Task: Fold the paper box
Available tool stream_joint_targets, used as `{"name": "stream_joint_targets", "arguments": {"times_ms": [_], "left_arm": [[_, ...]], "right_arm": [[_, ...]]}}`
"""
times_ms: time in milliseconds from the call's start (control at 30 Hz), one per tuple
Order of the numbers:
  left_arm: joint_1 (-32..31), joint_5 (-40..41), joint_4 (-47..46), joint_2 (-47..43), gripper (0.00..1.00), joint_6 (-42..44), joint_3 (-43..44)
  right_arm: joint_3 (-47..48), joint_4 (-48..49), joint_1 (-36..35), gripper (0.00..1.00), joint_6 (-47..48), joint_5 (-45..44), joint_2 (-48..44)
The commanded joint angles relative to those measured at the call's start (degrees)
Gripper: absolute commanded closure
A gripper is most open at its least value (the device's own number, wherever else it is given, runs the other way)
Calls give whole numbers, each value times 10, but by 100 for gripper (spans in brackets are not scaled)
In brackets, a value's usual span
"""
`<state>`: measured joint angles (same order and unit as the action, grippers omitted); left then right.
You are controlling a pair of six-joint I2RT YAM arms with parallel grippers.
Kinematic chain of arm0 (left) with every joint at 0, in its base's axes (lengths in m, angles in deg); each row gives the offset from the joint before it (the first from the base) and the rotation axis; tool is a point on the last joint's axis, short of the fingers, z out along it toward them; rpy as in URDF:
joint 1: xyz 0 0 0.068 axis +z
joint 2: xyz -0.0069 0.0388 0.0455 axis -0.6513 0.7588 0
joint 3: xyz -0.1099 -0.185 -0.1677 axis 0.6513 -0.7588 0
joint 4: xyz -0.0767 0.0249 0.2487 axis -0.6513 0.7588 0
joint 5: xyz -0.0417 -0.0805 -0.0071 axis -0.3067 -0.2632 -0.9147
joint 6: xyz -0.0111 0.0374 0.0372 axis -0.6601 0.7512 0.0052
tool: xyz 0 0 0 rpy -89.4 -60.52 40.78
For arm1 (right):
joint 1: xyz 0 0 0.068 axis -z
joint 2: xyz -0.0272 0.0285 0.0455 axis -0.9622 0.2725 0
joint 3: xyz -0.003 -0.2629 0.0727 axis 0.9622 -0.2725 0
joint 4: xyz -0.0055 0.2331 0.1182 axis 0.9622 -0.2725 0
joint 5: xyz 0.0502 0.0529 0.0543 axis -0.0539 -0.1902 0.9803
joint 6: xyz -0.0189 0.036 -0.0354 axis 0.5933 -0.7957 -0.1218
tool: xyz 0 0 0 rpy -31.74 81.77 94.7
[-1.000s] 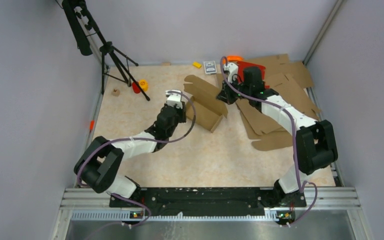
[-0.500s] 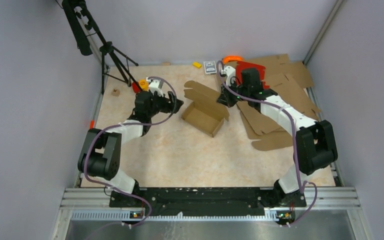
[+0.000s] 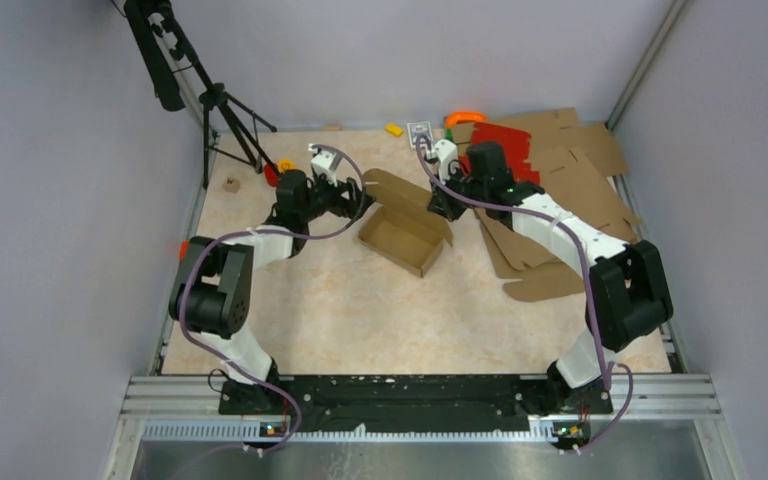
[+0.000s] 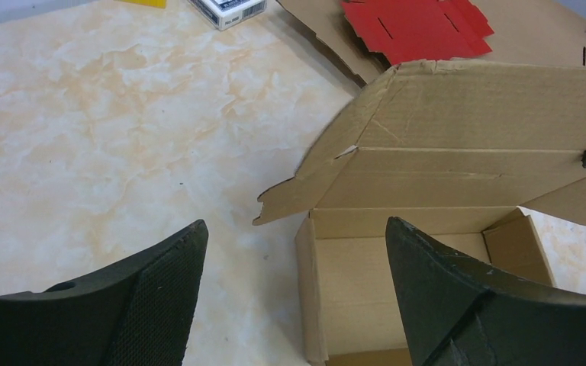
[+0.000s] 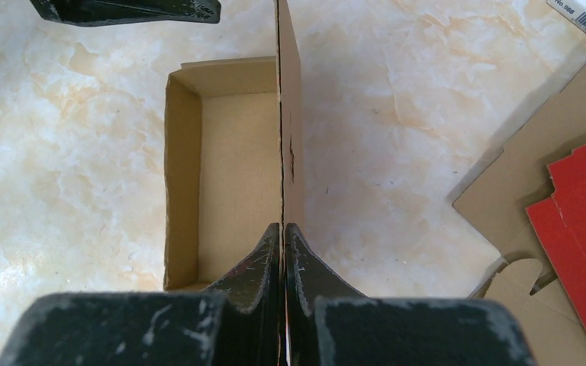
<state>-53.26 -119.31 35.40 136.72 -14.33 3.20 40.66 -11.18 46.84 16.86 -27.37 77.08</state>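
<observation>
The two arms are bolted side by side at the near edge of the tabletop (image 3: pixel 360 320), and both reach away toward its middle. There the box (image 3: pixel 400 238) sits on the marbled surface as a shallow open tray of plain brown cardboard. Its walls are up and its lid (image 3: pixel 400 188) stands raised along the far side. The left gripper (image 3: pixel 358 203) hovers just beside the box's far left corner, jaws spread wide and holding nothing. In the left wrist view its two dark fingers (image 4: pixel 160 297) frame that corner and a side flap (image 4: pixel 297 194) of the lid, which juts toward them without touching. The right gripper (image 3: pixel 442 202) is at the box's far right end, jaws pinched tight on the lid's edge. The right wrist view looks along the thin cardboard, which stands upright between the closed tips with the tray's hollow on one side. To the right of the box lie overlapping flat brown sheets (image 3: pixel 560 190), with red sheets (image 3: pixel 500 140) on top toward the far side. Along the far edge are a small printed pack (image 3: pixel 419 130), a yellow block (image 3: pixel 394 129) and an orange item (image 3: pixel 465 118). At the far left stands a black tripod (image 3: pixel 220 110), with a small wooden cube (image 3: pixel 230 184) near its feet.
</observation>
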Motion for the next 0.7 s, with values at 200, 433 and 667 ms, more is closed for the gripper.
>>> {"name": "stream_joint_targets", "arguments": {"times_ms": [200,433,667], "left_arm": [[5,-82,15,64,15,36,98],[5,-102,48,77,46,13,120],[-11,-66,139,57,55,-4,129]], "right_arm": [[29,2,-4,100,13,5,-12],[29,9,-3,100,8,3,-9],[32,19,-3,100,-14,-20,-5]]}}
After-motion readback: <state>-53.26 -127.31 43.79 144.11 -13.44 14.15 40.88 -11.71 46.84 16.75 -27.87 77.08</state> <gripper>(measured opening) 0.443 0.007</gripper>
